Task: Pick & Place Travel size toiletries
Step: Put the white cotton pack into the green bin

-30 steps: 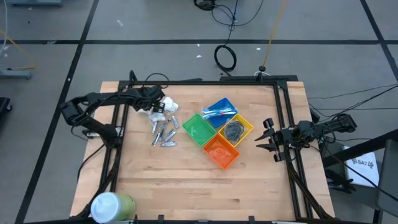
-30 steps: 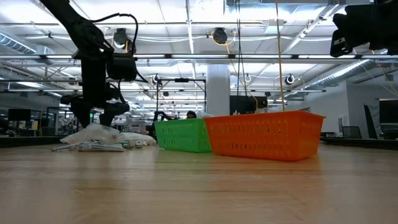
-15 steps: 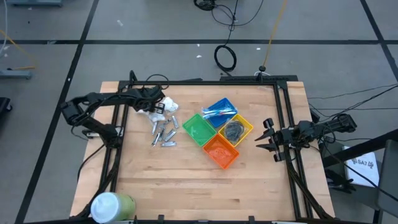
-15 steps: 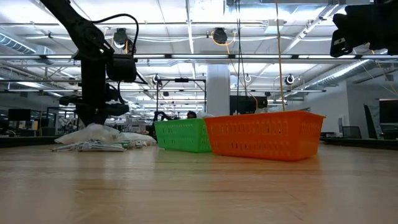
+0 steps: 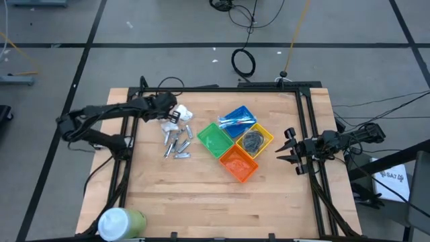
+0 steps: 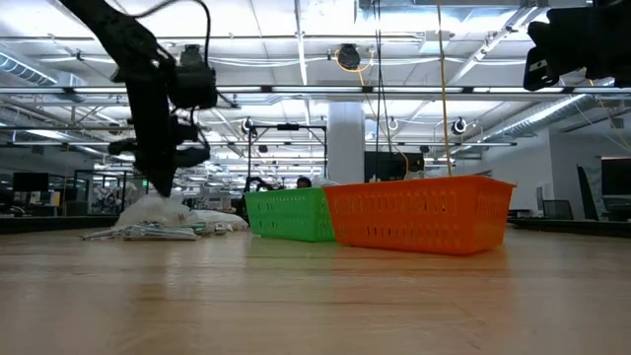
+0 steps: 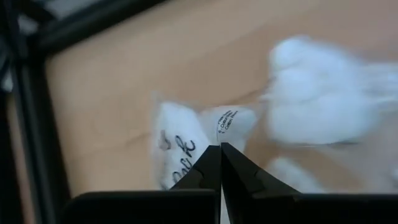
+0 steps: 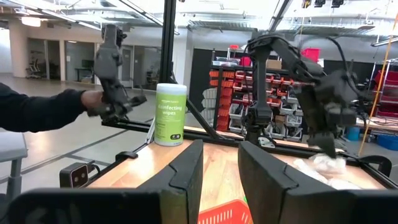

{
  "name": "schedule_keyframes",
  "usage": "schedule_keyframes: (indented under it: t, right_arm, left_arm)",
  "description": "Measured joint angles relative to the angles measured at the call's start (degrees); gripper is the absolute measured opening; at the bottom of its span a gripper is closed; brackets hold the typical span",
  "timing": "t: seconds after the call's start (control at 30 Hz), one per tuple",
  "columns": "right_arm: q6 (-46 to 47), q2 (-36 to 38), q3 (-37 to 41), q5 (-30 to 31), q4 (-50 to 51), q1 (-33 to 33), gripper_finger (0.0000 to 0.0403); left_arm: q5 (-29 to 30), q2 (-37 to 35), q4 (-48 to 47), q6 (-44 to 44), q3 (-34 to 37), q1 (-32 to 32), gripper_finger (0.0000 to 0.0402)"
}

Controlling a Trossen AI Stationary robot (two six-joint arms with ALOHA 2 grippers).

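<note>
Several white lumpy packets [image 5: 183, 112] lie in a heap at the table's far left, with short silver metal pieces [image 5: 176, 143] just in front of them. My left gripper [image 5: 173, 115] stands over the heap, pointing down, shut at a packet [image 7: 183, 140] with dark writing on it. More packets [image 7: 317, 99] lie just beyond. The low view shows the fingers [image 6: 163, 187] at the top of the heap [image 6: 148, 210]. My right gripper [image 5: 290, 149] waits open at the table's right edge, with nothing between its fingers [image 8: 221, 165]. My left gripper comes at the packet from above, slanting, and its two fingertips meet on the packet's edge [image 7: 219, 138] beside the small printed label. Only a thin bit of the wrapper seems pinched. The packet lies with the heap on the table.
Four square bins stand together mid-table: blue [image 5: 236, 118], green [image 5: 213, 139], yellow [image 5: 254, 140] holding dark wads, orange [image 5: 238, 163]. A green-and-white wipes cylinder [image 5: 121, 222] stands at the near left corner. A person's sleeve and hand [image 8: 56, 109] show beyond the table.
My left gripper has shut over the white packets. It has tipped, and its arm's elbow has swung farther out beyond the table's left edge. The heap lies where it was.
</note>
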State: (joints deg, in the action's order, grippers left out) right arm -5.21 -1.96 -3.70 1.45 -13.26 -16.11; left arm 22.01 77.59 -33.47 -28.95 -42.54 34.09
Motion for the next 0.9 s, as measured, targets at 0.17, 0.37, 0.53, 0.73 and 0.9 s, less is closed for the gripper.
schedule_keyframes:
  t: [0.17, 0.37, 0.53, 0.73, 0.9]
  right_arm:
    - [0.0, 0.0, 0.0, 0.0, 0.0, 0.0, 0.0091]
    - [0.0, 0.0, 0.0, 0.0, 0.0, 0.0, 0.0091]
    - [0.0, 0.0, 0.0, 0.0, 0.0, 0.0, 0.0091]
    - [0.0, 0.0, 0.0, 0.0, 0.0, 0.0, 0.0091]
    - [0.0, 0.0, 0.0, 0.0, 0.0, 0.0, 0.0091]
  left_arm:
    - [0.1, -8.6, 0.3, 0.6, -1.5, -4.7, 0.0000]
    - [0.3, -16.4, 1.8, 2.0, -4.1, -12.8, 0.0000]
    - [0.5, -18.5, 7.0, 4.8, -4.4, -18.2, 0.0000]
    - [-0.5, -17.8, 12.2, 6.1, -4.4, -22.2, 0.0000]
    - [-5.4, -15.4, 18.7, 10.1, -4.4, -25.0, 0.0000]
